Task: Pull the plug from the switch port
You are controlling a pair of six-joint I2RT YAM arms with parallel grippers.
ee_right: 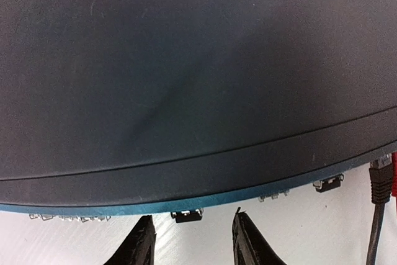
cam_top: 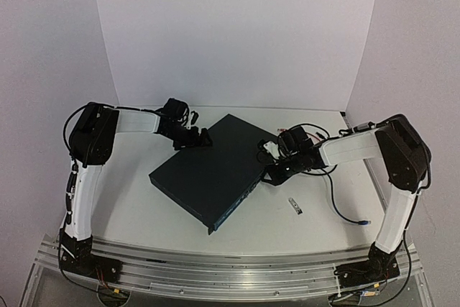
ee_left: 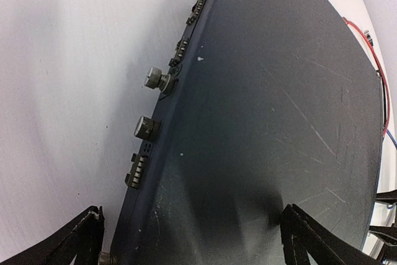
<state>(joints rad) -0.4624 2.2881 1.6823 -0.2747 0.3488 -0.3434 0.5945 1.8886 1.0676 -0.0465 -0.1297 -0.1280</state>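
The switch lies flat and askew in the middle of the table, with its socket edge turned toward the right arm. The right gripper sits low at that edge with its jaws partly apart. A small dark plug pokes from a socket just ahead of the gap between the fingers, and neither finger touches it. A grey cable ends further along the same edge. The left gripper is spread wide at the switch's far left side, one finger above the lid and the other out beyond the side wall.
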